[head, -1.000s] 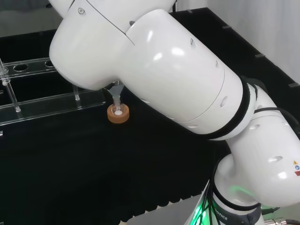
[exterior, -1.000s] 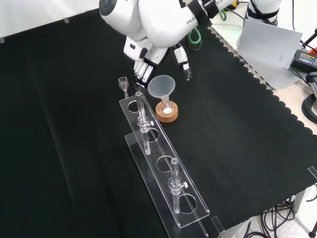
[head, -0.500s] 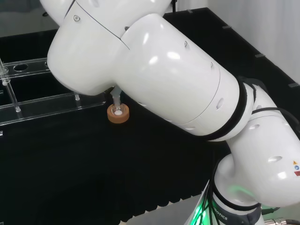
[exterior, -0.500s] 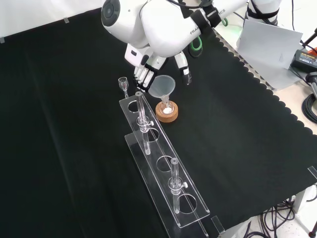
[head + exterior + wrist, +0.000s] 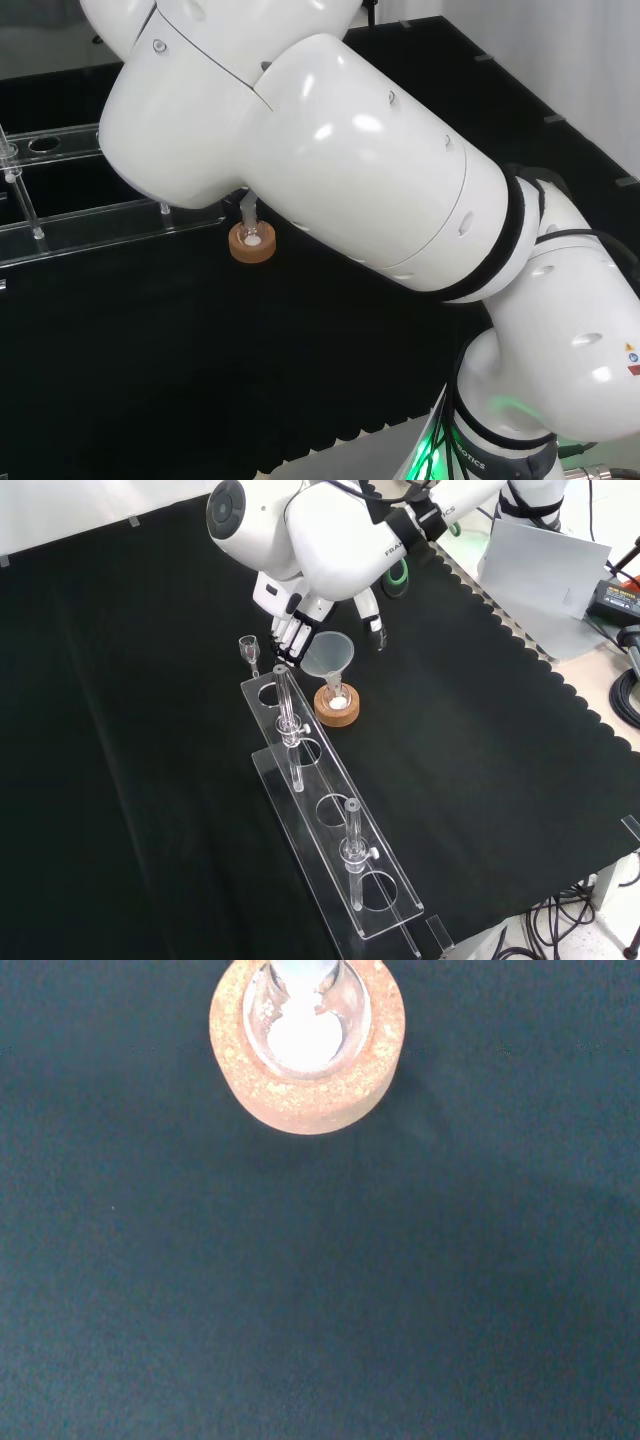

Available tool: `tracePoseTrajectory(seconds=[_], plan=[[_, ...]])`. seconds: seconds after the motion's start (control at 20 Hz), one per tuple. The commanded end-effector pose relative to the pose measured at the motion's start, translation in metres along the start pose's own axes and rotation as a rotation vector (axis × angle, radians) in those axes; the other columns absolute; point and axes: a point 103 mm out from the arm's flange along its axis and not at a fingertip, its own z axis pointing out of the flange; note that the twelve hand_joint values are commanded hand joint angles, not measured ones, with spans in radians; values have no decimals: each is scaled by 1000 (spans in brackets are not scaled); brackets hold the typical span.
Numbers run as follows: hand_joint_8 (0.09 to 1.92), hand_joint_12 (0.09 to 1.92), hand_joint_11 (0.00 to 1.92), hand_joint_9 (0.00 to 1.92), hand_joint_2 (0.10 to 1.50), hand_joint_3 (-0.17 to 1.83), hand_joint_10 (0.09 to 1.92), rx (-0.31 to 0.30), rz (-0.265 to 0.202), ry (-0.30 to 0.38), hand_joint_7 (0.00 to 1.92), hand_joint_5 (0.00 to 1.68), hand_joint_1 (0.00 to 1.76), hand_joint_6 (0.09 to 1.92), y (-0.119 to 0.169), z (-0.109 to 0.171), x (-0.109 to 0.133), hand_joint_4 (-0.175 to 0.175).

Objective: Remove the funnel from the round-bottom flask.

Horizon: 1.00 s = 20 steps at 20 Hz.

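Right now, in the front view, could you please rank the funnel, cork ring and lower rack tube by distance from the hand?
1. Funnel: beside the hand, between fingers and thumb.
2. Cork ring: just below the funnel.
3. Lower rack tube: far down the view.

The hand point(image 5: 300, 620) flanks the funnel point(image 5: 328, 655) seated in the cork-ringed flask point(image 5: 337, 698).

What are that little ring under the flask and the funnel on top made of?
The ring looks like cork: tan, speckled and matte. The funnel looks like clear plastic or glass, I can't tell which; it is see-through with a faint grey sheen.
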Motion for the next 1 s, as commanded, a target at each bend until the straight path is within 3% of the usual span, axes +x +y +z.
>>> tracePoseTrajectory(seconds=[0.05, 0.55, 1.0], plan=[[459, 1488, 310, 177, 704, 135, 862, 16, 8, -19, 0, 95, 561, 87, 4, 6, 4, -41], [497, 1485, 305, 217, 715, 133, 840, 11, 18, -45, 0, 107, 597, 87, 10, 8, 9, -37], [671, 1463, 312, 442, 730, 278, 663, -20, 23, -115, 83, 253, 762, 87, 10, 8, 5, -34]])
